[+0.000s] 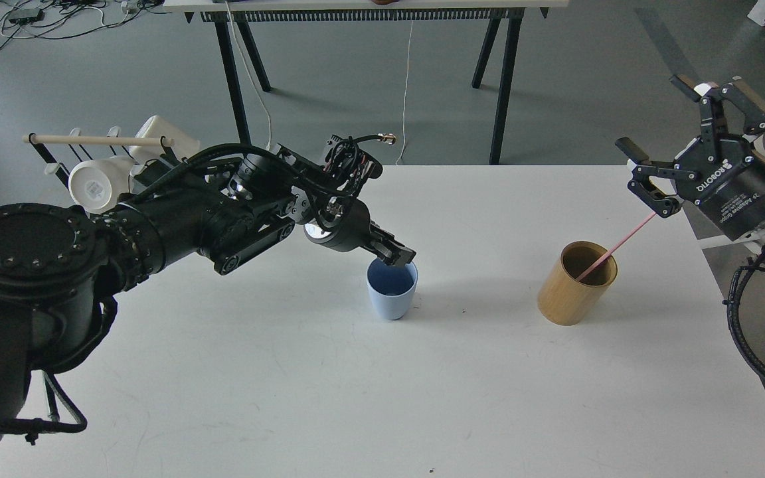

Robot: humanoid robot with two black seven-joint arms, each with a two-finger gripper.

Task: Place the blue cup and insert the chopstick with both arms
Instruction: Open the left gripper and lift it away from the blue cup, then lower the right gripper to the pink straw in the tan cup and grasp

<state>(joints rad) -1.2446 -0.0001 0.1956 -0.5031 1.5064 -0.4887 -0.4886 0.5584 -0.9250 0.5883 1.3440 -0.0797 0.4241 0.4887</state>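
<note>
You are looking at one white table point(329, 372) carrying one blue cup point(392, 292), one tan bamboo cylinder point(575, 284) and one pink chopstick point(615, 249). You are seeing two black arms, so two grippers: the left gripper point(401, 255) and the right gripper point(681, 143). At the far left, one rack point(100, 141) is showing two white mugs point(97, 184). One trestle table point(369, 6) is standing far back.

Left hand point(397, 255) gripping blue cup point(392, 289) rim, right hand point(678, 143) open, chopstick point(615, 249) in bamboo cylinder point(572, 292)
</note>
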